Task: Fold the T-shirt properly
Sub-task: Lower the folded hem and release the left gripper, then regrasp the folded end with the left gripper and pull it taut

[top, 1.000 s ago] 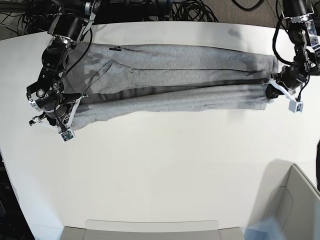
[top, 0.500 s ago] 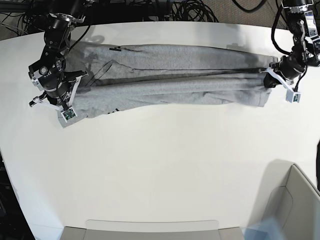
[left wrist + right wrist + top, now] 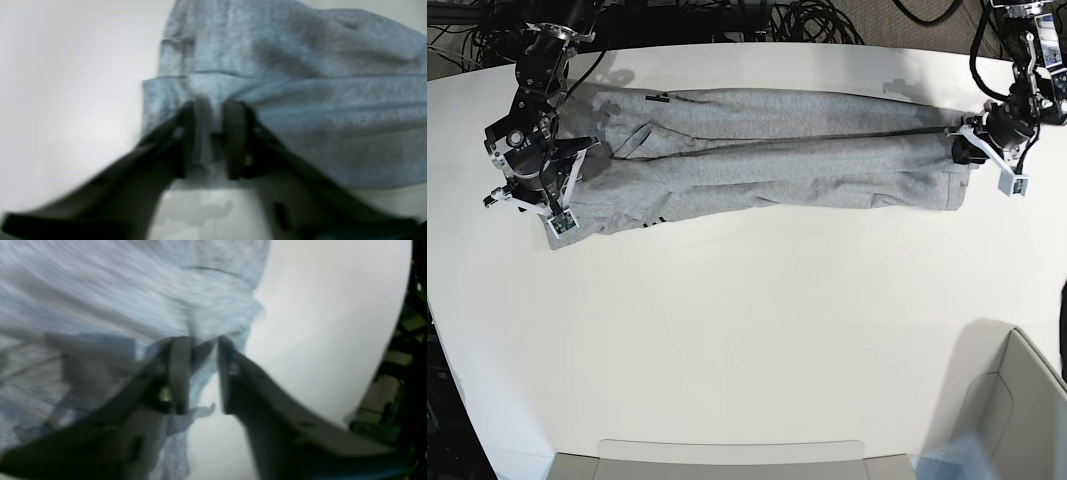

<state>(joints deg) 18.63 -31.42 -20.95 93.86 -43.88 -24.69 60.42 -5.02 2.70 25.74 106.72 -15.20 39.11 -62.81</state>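
A grey T-shirt (image 3: 767,165) lies folded into a long band across the far part of a white table (image 3: 757,330), stretching from the left side almost to the right edge. The right gripper (image 3: 203,343) sits at the shirt's left end, jaws a little apart with a fold of cloth between them, though blur hides whether they pinch it. The left gripper (image 3: 210,110) sits at the right end, jaws likewise slightly parted around a ridge of fabric, grip unclear.
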